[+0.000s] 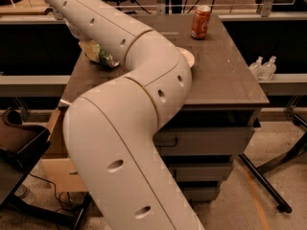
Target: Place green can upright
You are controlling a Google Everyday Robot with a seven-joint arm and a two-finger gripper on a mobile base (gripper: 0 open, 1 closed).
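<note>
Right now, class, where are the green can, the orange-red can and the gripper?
green can (99, 55), camera view, visible green side beside the arm (144, 56).
orange-red can (200, 22), camera view, middle of its side.
gripper, camera view, visible tan fingers, partly behind the arm.

My big arm (144, 66) bends over the table (225, 75), hiding part of my tool, with the green can (105, 59) lying near the left edge and the orange-red can (200, 22) standing at the back.

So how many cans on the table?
2. Red can upright at the back; green can at the left, partly behind the arm. The arm may hide more. Gripper partly in view; the arm runs off top left.
</note>
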